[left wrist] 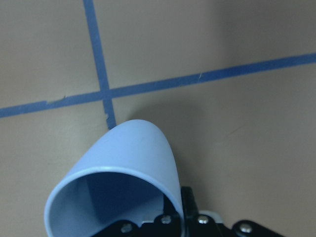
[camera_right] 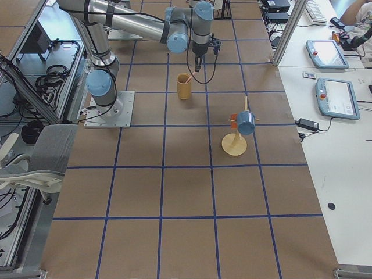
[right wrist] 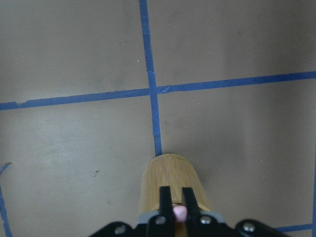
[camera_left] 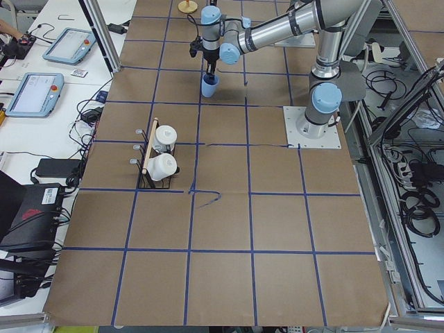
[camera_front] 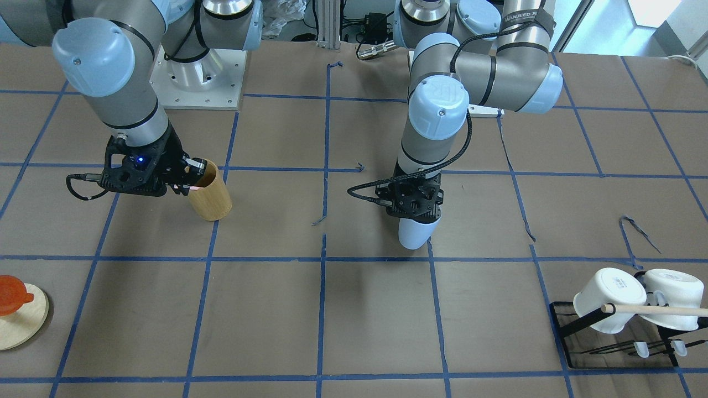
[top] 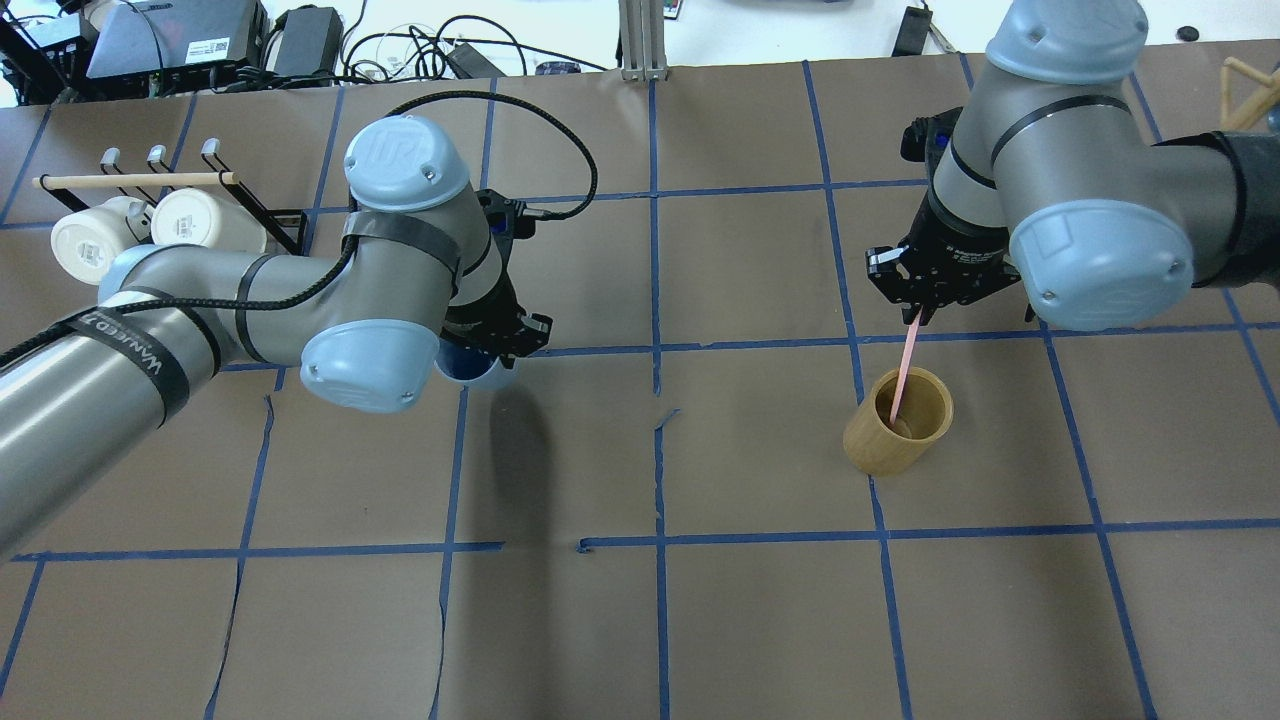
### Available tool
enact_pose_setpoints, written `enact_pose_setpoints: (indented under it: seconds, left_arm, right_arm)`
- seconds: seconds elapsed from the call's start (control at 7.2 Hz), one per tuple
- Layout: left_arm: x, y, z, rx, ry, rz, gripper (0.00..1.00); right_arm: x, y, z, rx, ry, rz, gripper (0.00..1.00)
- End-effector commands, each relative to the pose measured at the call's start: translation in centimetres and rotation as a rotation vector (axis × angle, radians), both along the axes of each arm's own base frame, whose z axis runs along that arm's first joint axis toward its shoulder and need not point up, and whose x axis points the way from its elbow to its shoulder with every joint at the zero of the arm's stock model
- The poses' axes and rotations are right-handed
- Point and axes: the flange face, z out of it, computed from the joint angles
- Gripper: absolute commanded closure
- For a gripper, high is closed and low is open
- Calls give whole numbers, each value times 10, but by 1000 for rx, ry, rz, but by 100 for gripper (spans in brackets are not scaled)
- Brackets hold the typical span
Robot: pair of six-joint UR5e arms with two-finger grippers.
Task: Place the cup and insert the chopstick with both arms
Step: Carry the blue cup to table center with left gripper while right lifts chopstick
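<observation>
My left gripper [camera_front: 414, 211] is shut on the rim of the light blue cup [camera_front: 415, 233] and holds it above the table near a blue tape crossing. The cup also shows in the overhead view [top: 472, 370] and, tilted with its mouth toward the camera, in the left wrist view [left wrist: 129, 159]. My right gripper [top: 918, 312] is closing on the top end of a pale pink chopstick [top: 904, 366]. The chopstick's lower end is inside the tan wooden cylinder [top: 898, 436]. In the right wrist view, the fingers [right wrist: 165, 197] close on the pink tip directly over the cylinder [right wrist: 170, 178].
A black rack [camera_front: 569, 320] with two white mugs [camera_front: 608, 298] beside a long wooden rod [camera_front: 658, 310] stands on the robot's left side. A round wooden stand [camera_front: 22, 323] with an orange piece [camera_front: 11, 293] is on its right side. Blue tape lines grid the brown table.
</observation>
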Motion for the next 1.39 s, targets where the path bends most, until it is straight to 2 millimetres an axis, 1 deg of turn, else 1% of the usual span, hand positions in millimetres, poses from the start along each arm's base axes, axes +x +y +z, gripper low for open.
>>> enact_pose_setpoints:
  seconds: [0.0,0.14,0.28,0.42,0.56,0.69,0.97,1.25]
  left_arm:
    - [-52,-9,10,-24,5,-2,100]
    - [-70,-4,4,19,31,11,100]
    - [-87,4,2,42,74,39,100]
    - [-101,11,-2,53,77,84,100]
    - [-113,17,-9,64,72,80,100]
    - [-120,20,-13,75,76,70,100]
    - [-128,24,-17,87,95,70,100]
    - [-138,28,-27,99,94,54,100]
  right_arm:
    - [0,0,1,-2,1,0,91]
    - [0,-3,9,-18,-1,-1,91]
    - [0,-9,25,-41,2,0,91]
    - [0,-10,34,-23,3,0,91]
    - [0,-13,45,-22,4,-1,91]
    - [0,-12,51,2,5,-3,92]
    - [-1,-6,86,31,14,-4,93]
    - [0,-8,118,27,5,-7,93]
